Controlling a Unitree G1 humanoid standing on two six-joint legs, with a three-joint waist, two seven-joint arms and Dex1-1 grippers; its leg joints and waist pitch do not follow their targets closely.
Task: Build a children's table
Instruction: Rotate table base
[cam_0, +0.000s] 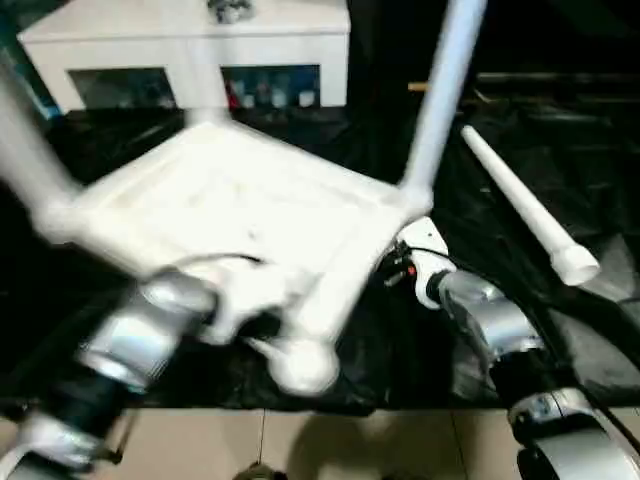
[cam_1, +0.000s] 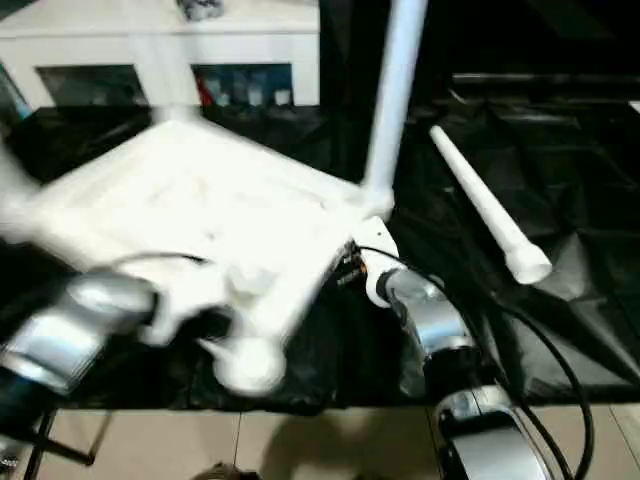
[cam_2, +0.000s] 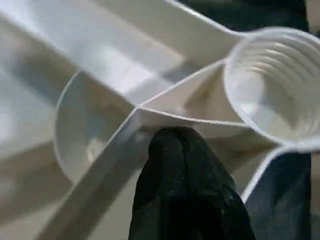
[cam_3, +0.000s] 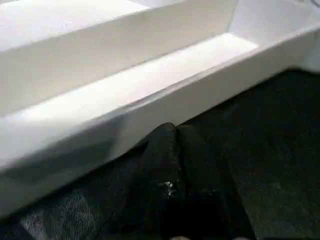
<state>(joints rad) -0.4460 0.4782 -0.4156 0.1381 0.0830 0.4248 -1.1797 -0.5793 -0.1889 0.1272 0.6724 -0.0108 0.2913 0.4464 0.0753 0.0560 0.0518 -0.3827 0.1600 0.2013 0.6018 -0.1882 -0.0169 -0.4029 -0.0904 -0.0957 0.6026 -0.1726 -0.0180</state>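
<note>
Reaching in from the near left, the left end effector (cam_2: 187, 165) has its black fingers pressed together on a thin rib on the underside of the table top (cam_0: 230, 200), just beside an empty threaded corner socket (cam_2: 272, 87). Its silver forearm (cam_0: 140, 340) angles up toward the near edge of the top and swings it round on the black-draped desk (cam_0: 590, 330).

The right end effector (cam_3: 175, 155) is clenched, fingers together with nothing between them. Its tips sit at the outer wall of the top's rim (cam_3: 150, 112), low over the black cloth; contact with the rim cannot be confirmed. The right forearm (cam_0: 490, 325) rises from the near right toward the top's right-hand corner.

The table top is white plastic, held underside up, with raised ribs and rounded corner sockets. One white tubular leg (cam_0: 445, 95) stands upright in the right-hand corner socket. A second leg (cam_0: 25, 150) projects from the left corner, and a third stands at the far corner. The near corner socket (cam_0: 305, 365) is empty.

A fourth leg (cam_0: 525, 205) lies loose on the desk to the right, well apart from the top, flared end toward the near side.

A white cabinet (cam_0: 190, 50) with glass doors stands behind the desk.
</note>
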